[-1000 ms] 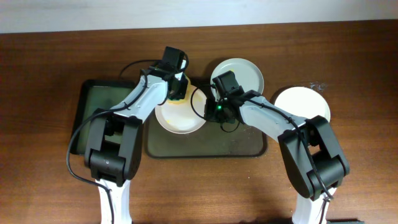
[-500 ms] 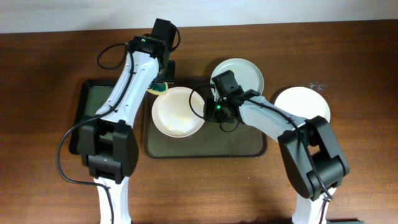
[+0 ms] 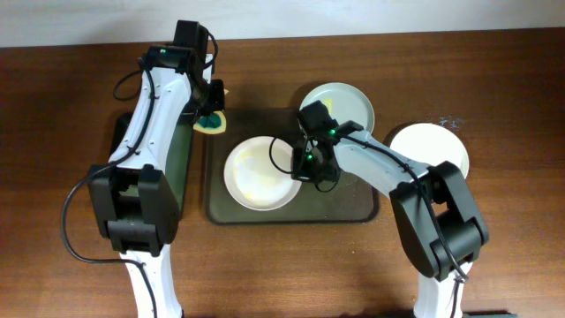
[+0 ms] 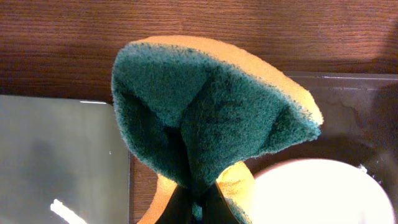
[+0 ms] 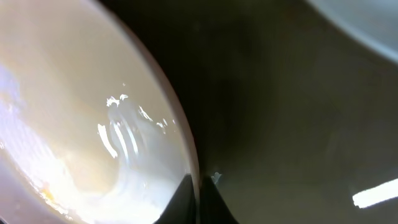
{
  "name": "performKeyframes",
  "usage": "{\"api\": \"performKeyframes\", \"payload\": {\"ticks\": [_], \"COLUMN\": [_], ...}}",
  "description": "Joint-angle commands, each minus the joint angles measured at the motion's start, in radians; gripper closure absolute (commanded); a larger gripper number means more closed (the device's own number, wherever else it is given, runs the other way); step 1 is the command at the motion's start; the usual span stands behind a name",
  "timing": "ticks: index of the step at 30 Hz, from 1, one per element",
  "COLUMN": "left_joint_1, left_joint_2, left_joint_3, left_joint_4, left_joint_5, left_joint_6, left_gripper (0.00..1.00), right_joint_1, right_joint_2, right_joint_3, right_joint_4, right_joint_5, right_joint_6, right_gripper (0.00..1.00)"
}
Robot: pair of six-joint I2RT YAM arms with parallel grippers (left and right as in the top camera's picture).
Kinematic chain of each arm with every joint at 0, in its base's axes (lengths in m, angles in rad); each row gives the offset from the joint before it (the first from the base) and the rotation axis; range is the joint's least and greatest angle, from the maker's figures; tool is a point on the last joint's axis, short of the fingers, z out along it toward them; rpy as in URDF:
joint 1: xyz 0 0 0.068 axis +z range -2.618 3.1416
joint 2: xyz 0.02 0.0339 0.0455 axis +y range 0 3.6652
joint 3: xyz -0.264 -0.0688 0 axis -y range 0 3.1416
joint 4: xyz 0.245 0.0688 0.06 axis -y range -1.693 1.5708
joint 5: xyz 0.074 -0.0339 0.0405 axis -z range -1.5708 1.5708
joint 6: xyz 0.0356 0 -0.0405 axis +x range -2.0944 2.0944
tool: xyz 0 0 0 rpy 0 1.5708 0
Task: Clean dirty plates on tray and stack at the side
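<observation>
A white plate [image 3: 257, 173] with a yellow smear lies on the left part of the dark olive tray [image 3: 344, 208]. My right gripper [image 3: 298, 168] is shut on its right rim; the right wrist view shows the rim [image 5: 180, 134] pinched between the jaws. My left gripper [image 3: 210, 117] is shut on a green and yellow sponge [image 4: 211, 118], held over the table near the tray's far left corner. A faintly green plate [image 3: 346, 103] lies on the tray's far edge. A third white plate [image 3: 431, 148] lies on the table to the right.
A smaller dark tray with green inside [image 3: 146, 168] lies left of the big tray, partly under my left arm; it also shows in the left wrist view [image 4: 56, 155].
My left gripper lifted the sponge off the smeared plate and moved it left and back. The right gripper pulled that plate toward the front of the tray.
</observation>
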Motion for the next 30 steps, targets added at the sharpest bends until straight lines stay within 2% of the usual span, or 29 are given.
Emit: {"api": "performKeyframes", "payload": {"ticks": [1,8,13,18,22,30], "left_joint_1": [0.0,0.0,0.001,-0.001,-0.003,-0.003], "left_joint_2": [-0.005,-0.005,-0.005,-0.005,-0.004,-0.004], "left_joint_3": [0.028,0.028,0.028,0.028,0.028,0.028], "left_joint_4": [0.0,0.0,0.0,0.0,0.006,0.006], "left_joint_5": [0.014,0.014,0.014,0.014,0.014,0.014], "left_joint_6": [-0.012,-0.012,-0.012,-0.012,-0.012,-0.012], "left_gripper": [1.0,1.0,1.0,1.0,1.0,1.0], "right_joint_1": [0.048,0.241,0.385,0.464,0.49,0.49], "right_joint_2": [-0.122,-0.27,-0.293,-0.293,-0.293,-0.293], "right_joint_3": [0.055,0.057,0.057,0.057,0.057,0.057], "right_joint_4": [-0.079,-0.151,-0.151,-0.151,-0.15,-0.148], "right_joint_5": [0.217,0.715,1.143,1.437,1.572,1.606], "right_joint_6": [-0.058,-0.08,-0.08,-0.079,-0.08,-0.079], "right_gripper": [0.96,0.96,0.96,0.96,0.96,0.96]}}
